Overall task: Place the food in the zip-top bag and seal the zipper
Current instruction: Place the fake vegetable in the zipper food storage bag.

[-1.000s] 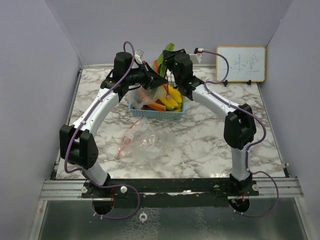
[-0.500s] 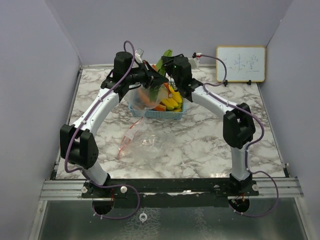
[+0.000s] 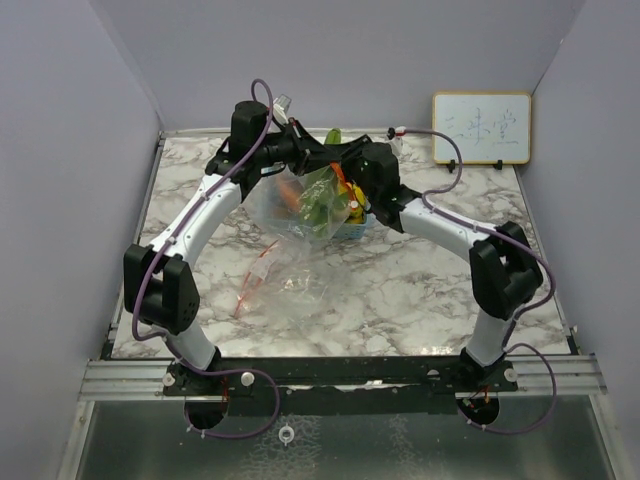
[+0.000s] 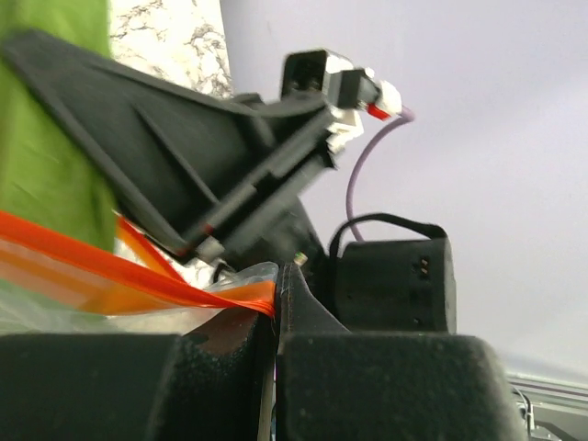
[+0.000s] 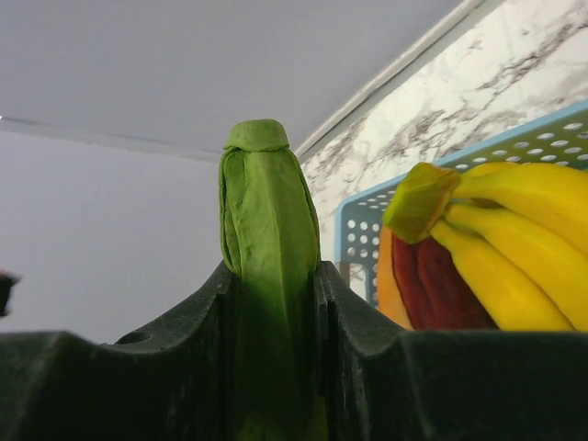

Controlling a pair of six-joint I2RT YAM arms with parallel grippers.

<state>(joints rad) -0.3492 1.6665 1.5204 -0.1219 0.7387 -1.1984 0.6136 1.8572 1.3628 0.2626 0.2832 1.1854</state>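
1. Green (image 5: 266,230) — a long leafy vegetable. The right gripper (image 5: 273,272) is closed tight on its stalk. In the wrist view its long axis runs straight out between the fingers, with the blunt end beyond the tips.
2. Same green from above (image 3: 318,198): it slants from a tip by the far wall down toward the near left. Its leafy end is low and shows through the bag's film. We cannot tell whether it is inside the bag or behind it.
3. Bag (image 3: 280,205) — clear, hanging over the left and middle part of the basket. It is held up by its orange zip strip (image 4: 138,280).
4. Left gripper (image 4: 276,322): the fingers are pinched together on that strip.
5. Basket (image 5: 363,230), blue mesh, holds bananas (image 5: 514,239). Their stems point toward the green, and an orange piece and a dark red piece lie beneath them.
6. Second bag (image 3: 285,280): it lies flat on the table, nearer the arm bases.
7. Whiteboard (image 3: 481,128): it stands upright at the far right.
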